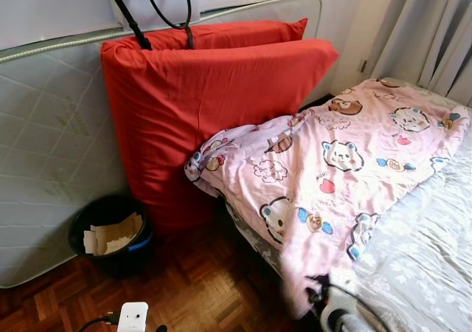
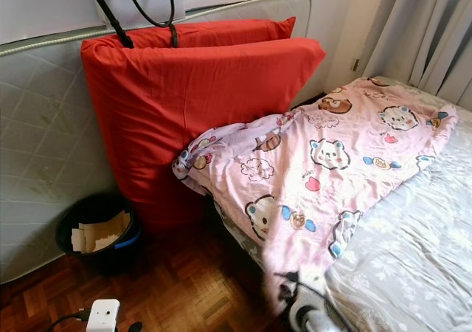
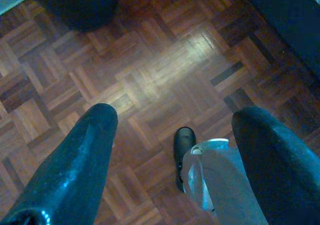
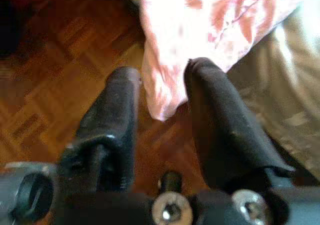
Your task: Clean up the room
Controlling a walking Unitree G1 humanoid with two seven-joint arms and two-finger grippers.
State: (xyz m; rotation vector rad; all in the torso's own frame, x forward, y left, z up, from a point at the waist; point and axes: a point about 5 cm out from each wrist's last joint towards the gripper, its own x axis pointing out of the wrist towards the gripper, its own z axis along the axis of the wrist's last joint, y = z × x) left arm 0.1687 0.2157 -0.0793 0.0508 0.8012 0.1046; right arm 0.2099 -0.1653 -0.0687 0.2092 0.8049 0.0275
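A pink cartoon-print blanket (image 1: 332,155) lies rumpled across the bed, and its lower corner hangs over the bed's edge towards the floor. My right gripper (image 4: 162,72) is at that hanging corner (image 4: 165,90), open, with the cloth between its two black fingers; it also shows low at the bed's edge (image 1: 321,299). My left gripper (image 3: 176,115) hangs open over the parquet floor (image 3: 165,60), holding nothing.
Two red cushions (image 1: 192,111) lean against a white mattress (image 1: 44,162) standing by the wall. A black bin (image 1: 110,232) with cardboard scraps sits on the floor beside them. The bed's grey sheet (image 1: 420,258) is on the right, with curtains (image 1: 435,29) behind. A white part of my left gripper shows over the near floor.
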